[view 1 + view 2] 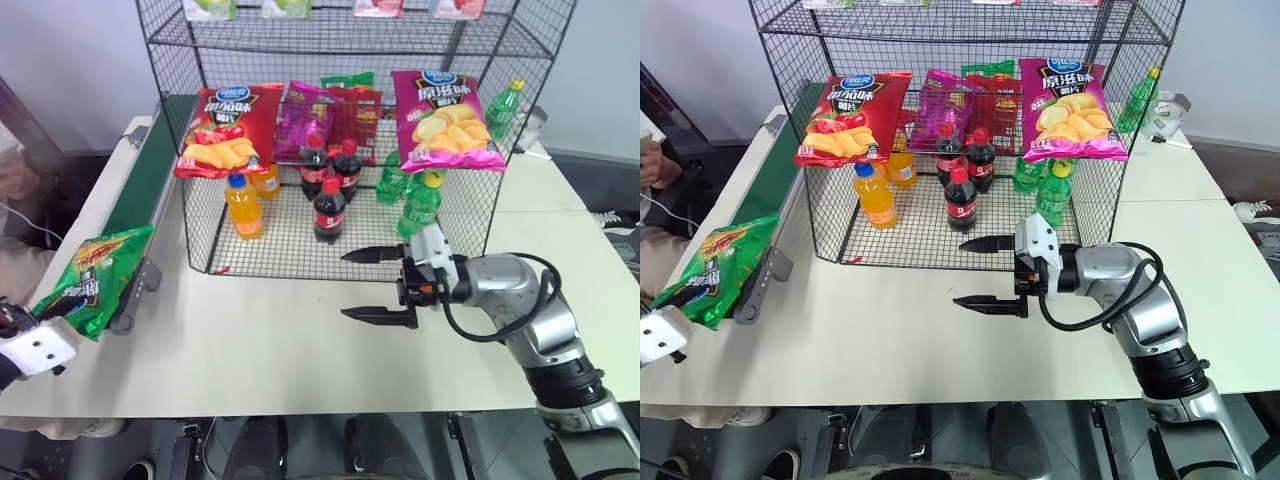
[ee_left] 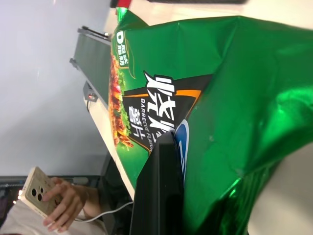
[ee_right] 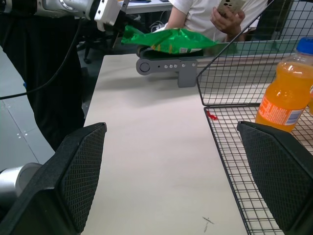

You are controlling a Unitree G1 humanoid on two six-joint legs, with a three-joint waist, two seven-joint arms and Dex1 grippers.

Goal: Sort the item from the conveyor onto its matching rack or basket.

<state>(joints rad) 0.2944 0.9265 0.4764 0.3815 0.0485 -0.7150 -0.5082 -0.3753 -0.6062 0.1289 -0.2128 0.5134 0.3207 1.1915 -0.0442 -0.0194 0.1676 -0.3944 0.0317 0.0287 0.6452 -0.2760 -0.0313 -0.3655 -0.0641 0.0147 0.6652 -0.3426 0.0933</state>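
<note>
The item, a shiny green crisp bag [image 1: 96, 272], lies tilted over the near end of the conveyor [image 1: 150, 165], a dark green belt with pale rails along the table's left side. My left gripper [image 1: 42, 322] is at the bag's near lower corner and shut on it; one black finger [image 2: 157, 191] lies across the bag's face. The same grip on the bag [image 3: 168, 40] shows in the right wrist view. My right gripper [image 1: 346, 285] hovers open over the table in front of the rack [image 1: 330, 45], a tall black wire frame, with nothing between its fingers.
On the rack hang a red bag [image 1: 225, 128] and magenta bags [image 1: 442, 120]. Orange [image 1: 243, 205], cola [image 1: 329, 208] and green [image 1: 418, 205] bottles stand on its bottom tier. A person holding a phone [image 3: 230, 6] sits beyond the conveyor. The beige table [image 1: 280, 350] spreads between my arms.
</note>
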